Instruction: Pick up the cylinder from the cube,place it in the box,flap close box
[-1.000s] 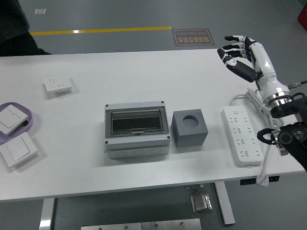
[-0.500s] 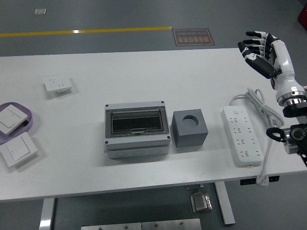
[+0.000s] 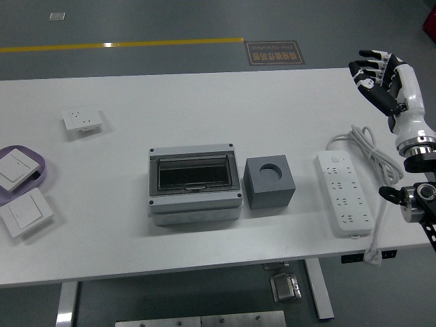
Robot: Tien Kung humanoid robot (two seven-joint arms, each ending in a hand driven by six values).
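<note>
Since a second earlier my right hand [image 3: 383,82] had drawn back toward the right edge of the worktop [image 3: 204,102], fingers [image 3: 368,68] spread loosely and holding nothing.

Head view: the grey cube [image 3: 269,182] stood just right of the box [image 3: 195,184], whose clear flap lay shut. The cube's round socket looked empty; I saw no cylinder anywhere, so I judged the task finished or nearly so. My left hand was out of view.

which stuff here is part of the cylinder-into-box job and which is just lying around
Job:
- grey cube, round hole on top, no cylinder visible
- box, flap down
- right hand, open, over far right edge

Lying about:
- power strip
- wall socket
- two switches, one on purple tray
</note>
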